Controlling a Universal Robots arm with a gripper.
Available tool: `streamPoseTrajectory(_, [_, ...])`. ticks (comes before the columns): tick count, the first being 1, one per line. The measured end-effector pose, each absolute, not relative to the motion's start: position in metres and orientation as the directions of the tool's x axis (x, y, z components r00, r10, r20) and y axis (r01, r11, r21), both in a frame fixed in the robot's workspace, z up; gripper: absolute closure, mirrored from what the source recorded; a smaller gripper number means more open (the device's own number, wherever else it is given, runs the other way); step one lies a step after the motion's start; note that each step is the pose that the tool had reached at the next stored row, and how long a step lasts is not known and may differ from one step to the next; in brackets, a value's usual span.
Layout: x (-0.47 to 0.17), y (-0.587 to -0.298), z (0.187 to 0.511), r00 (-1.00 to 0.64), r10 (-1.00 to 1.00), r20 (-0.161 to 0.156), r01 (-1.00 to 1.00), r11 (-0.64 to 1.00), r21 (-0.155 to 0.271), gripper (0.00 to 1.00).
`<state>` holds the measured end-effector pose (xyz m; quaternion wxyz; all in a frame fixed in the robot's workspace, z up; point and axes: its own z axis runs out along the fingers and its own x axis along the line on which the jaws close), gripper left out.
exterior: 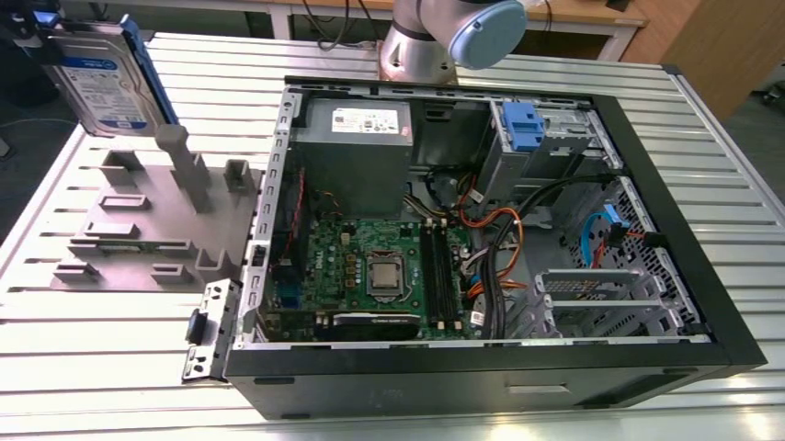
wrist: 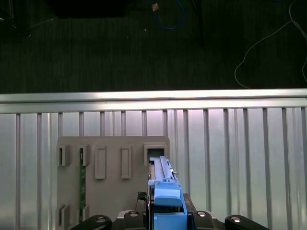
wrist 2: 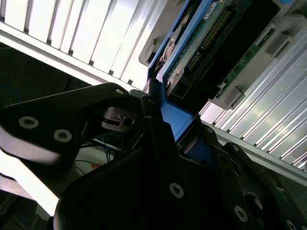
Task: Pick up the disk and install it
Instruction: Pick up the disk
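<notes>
Hand (wrist 2: pixel 175 120) clamped on disk (exterior: pixel 108 83) by its blue carrier, upright over grey fixture (exterior: pixel 135 230), 10 o'clock from open case (exterior: pixel 491 363); pick-up step, install likely needs squaring to drive bay (exterior: pixel 571 129).

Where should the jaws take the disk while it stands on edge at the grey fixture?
Grip the disk by the top end of its blue carrier, coming from above. It stands upright on edge at the grey fixture, so that end sticks up free, and the narrow frame fits between the jaws. The gripper looks closed on it there.
</notes>
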<state>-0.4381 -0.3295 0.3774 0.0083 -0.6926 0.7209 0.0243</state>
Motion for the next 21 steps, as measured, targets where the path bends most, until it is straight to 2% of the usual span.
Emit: streamPoseTrajectory(21, [-0.4381,-0.3295,0.3826,-0.041,-0.998,-0.046,-0.999,0.039,0.024,0.63])
